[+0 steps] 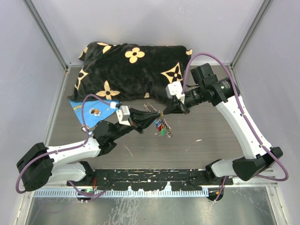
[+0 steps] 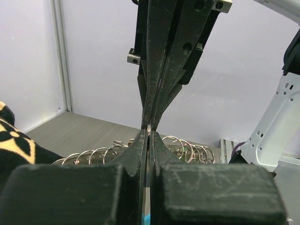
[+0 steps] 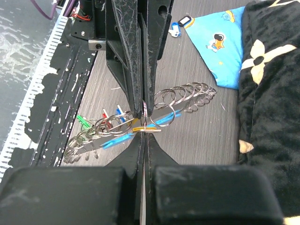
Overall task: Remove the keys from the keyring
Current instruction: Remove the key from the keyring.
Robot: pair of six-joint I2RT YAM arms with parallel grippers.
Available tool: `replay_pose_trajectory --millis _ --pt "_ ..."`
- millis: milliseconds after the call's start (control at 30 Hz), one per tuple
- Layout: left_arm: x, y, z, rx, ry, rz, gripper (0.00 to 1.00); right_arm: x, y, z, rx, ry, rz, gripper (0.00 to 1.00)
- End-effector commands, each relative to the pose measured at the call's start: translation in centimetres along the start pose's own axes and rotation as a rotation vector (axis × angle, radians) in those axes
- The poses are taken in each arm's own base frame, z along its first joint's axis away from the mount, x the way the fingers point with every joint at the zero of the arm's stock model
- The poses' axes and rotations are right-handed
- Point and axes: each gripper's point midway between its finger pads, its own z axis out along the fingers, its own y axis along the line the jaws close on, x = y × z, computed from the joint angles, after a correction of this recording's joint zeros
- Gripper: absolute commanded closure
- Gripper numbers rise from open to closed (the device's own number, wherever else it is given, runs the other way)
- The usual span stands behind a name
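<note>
From above, my left gripper [image 1: 152, 118] and my right gripper [image 1: 168, 111] meet tip to tip over the table [image 1: 211, 126], near the black pillow [image 1: 136, 65]. The keyring [image 1: 151, 108] sits between them. The keys [image 1: 162, 129] dangle just below.

In my left wrist view, my left jaws are squeezed shut. They pinch a thin loop of the keyring, and silver rings spread out on both sides.

In my right wrist view, my right jaws are shut tight too. They nip the keyring right beside the left tips.

I think this is the holding step. Next I must gently pull a loop open and slide one key off.
</note>
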Motion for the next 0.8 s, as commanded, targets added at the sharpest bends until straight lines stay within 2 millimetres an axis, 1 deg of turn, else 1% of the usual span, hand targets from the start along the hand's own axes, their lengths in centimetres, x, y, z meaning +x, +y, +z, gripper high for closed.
replay_pose_trajectory --millis 0,167,400,600,767 --pt "-5.5 -0.8 0.7 0.031 -0.165 0.033 1.00 -0.7 0.5 -0.1 -0.015 -0.026 -0.026 0.99" --pt "-6.3 -0.6 0.8 0.015 -0.192 0.025 1.00 -0.1 0.7 0.1 -0.021 -0.018 -0.015 0.99" --pt "-7.1 -0.4 1.3 0.008 -0.243 -0.013 1.00 0.0 0.9 0.7 -0.031 -0.056 0.008 0.99" --pt "-6.8 -0.3 1.7 0.010 -0.243 -0.024 1.00 -0.3 0.9 0.7 -0.027 -0.072 0.014 0.99" --pt "-6.3 -0.2 1.5 0.003 -0.223 -0.013 1.00 -0.7 0.6 0.0 0.007 -0.055 0.012 0.99"
